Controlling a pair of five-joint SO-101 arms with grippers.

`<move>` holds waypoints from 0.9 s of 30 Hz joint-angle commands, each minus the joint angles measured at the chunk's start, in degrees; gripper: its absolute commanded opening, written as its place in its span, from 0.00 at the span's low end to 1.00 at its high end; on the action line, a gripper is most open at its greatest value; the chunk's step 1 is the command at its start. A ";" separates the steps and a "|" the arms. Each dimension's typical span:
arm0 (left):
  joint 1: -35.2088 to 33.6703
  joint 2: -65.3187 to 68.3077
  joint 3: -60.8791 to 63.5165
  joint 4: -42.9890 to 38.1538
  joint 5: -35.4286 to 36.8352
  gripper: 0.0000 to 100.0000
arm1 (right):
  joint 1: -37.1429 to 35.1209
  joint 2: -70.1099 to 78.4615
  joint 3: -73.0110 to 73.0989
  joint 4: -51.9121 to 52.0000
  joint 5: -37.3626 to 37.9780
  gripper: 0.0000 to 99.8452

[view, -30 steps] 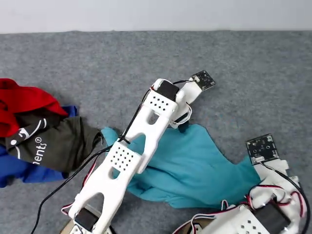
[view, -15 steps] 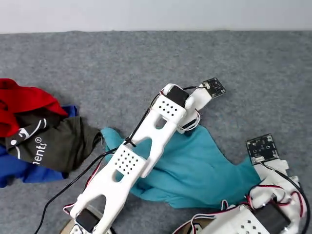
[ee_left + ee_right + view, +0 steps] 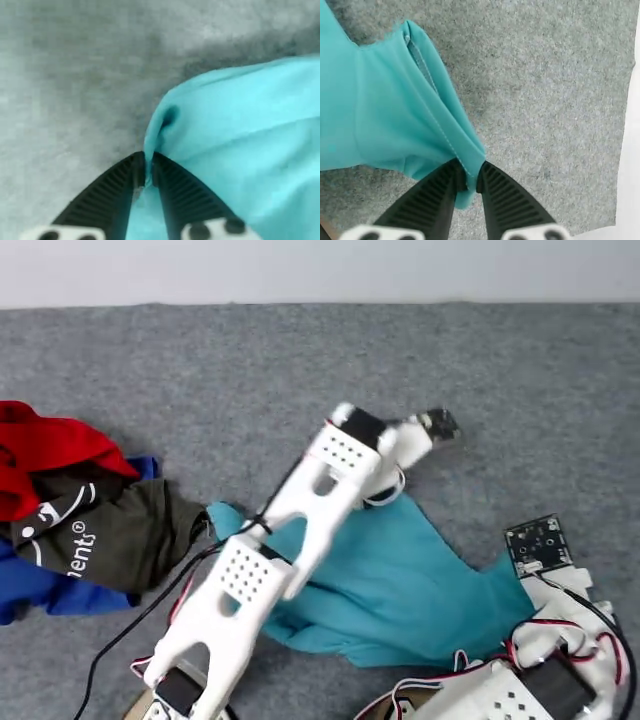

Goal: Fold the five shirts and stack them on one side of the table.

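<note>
The left tool [image 3: 148, 157], clamped on an edge of the teal shirt [image 3: 400, 570], has only just closed and has barely moved. The pinched fold has not been drawn along.

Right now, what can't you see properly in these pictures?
- High view: the white arm covers part of the teal shirt.
- High view: the left edge cuts off the red shirt and blue shirt.
- High view: the black shirt hides most of the blue shirt.
</note>
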 commanded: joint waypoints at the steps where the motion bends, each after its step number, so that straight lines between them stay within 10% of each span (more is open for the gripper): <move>1: -2.11 -10.99 -0.13 1.67 -0.53 0.01 | 0.57 0.04 -0.97 -2.07 -0.53 0.01; 18: -4.22 -48.62 50.77 1.49 -4.92 0.06 | -5.93 -0.04 -4.31 -3.82 -0.53 0.01; 27: -6.42 -49.32 47.16 -4.84 1.85 0.22 | -5.67 -0.04 -4.22 -4.35 -0.18 0.01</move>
